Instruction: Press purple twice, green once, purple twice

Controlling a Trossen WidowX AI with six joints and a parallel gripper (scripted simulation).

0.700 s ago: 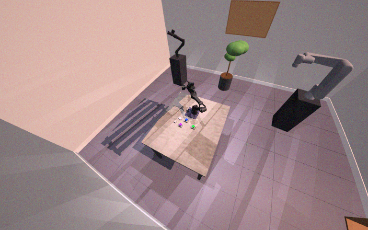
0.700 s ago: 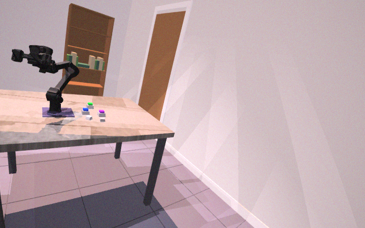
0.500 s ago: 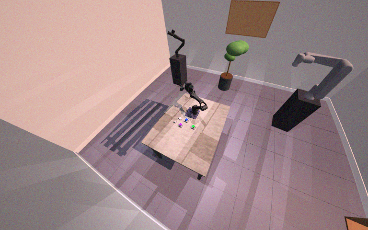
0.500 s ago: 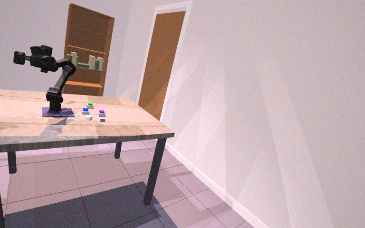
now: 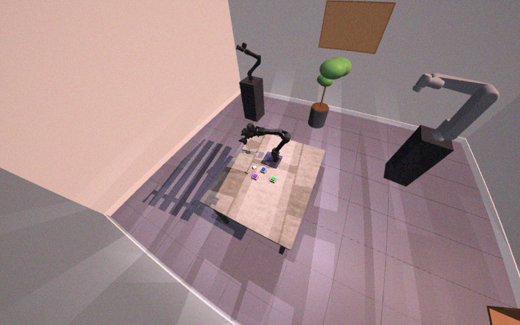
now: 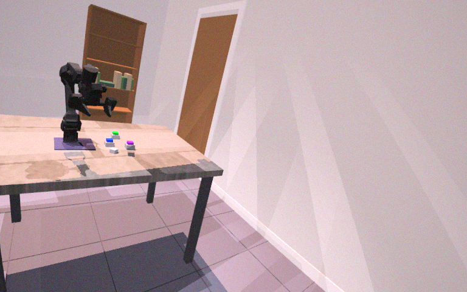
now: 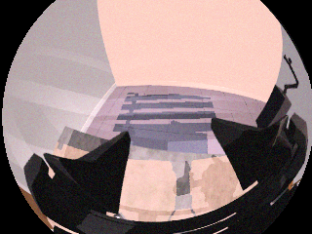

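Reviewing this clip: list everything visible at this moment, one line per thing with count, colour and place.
purple button: 1, purple cap on pale base, table, nearest the door side
green button: 1, green cap, table, farthest back of the three
blue button: 1, blue cap, table, closest to the mat
blocks: 2 small, one white, one grey, in front of the buttons
mat: 1, purple, under the arm's base
table: 1, light wood top, dark legs
bookshelf: 1, brown, back wall, holding books
door: 1, brown, right wall
potted plant: 1, green, floor by wall
other arms on pedestals: 2, black, grey
arm: 1, black
tool: 1, black, open, empty, raised above the table
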